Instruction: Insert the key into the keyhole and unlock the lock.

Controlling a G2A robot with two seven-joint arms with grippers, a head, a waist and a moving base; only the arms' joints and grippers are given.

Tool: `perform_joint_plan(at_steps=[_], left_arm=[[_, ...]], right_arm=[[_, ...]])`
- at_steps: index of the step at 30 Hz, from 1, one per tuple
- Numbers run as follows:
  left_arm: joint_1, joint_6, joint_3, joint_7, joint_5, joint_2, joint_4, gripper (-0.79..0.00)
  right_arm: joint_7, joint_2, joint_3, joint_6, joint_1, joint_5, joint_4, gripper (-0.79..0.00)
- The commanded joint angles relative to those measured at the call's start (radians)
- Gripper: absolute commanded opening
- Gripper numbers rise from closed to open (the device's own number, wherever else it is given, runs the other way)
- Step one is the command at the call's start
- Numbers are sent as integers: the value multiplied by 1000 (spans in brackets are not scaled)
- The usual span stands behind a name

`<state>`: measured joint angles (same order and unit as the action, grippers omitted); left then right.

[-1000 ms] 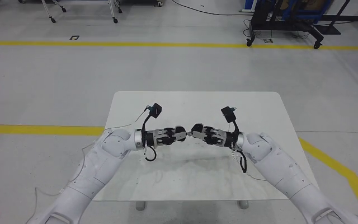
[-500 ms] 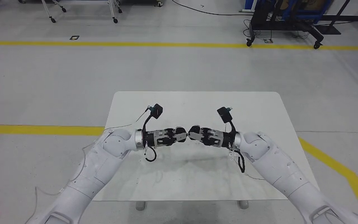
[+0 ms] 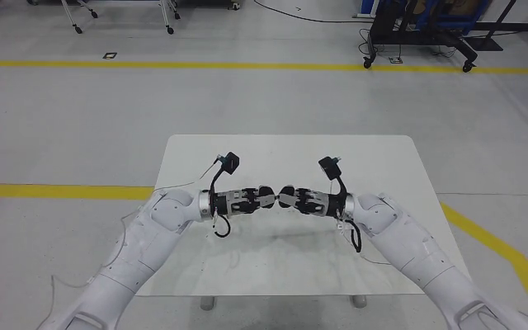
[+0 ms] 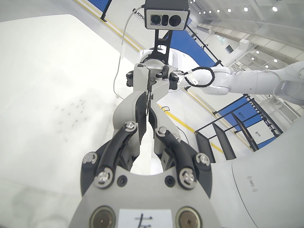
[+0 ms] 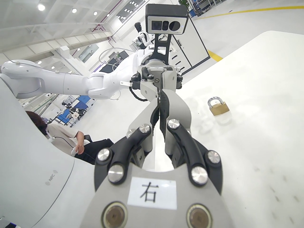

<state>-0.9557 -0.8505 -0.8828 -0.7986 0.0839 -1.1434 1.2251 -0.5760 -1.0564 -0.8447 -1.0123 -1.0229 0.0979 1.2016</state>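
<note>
1. The right claw (image 5: 162,96) has slid in to the left claw (image 4: 148,96); their tips now meet above the tabletop (image 5: 261,84).
2. Left claw pinches a thin strip, seemingly the key (image 4: 147,107); right claw is closed, contents unclear.
3. The lock (image 5: 218,107) lies on the tabletop, inside its edges, unheld.
4. Risk: a loosened pinch drops the key; the unheld lock may skid.
</note>
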Motion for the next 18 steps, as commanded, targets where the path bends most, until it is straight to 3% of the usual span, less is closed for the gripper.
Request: perform_joint_plan(at_steps=[1, 8, 13, 18], left_arm=[[0, -4, -11, 11, 8, 2, -3, 0], [-8, -18, -76, 25, -15, 21, -1, 0], [-46, 33, -144, 85, -306, 45, 91, 0], [-150, 203, -235, 66, -625, 82, 263, 0]], right_arm=[[-7, 5, -17, 0, -2, 3, -8, -785], [20, 47, -173, 0, -62, -6, -8, -785], [45, 78, -295, 0, -133, -39, 42, -785], [49, 82, -309, 0, -143, -33, 44, -785]])
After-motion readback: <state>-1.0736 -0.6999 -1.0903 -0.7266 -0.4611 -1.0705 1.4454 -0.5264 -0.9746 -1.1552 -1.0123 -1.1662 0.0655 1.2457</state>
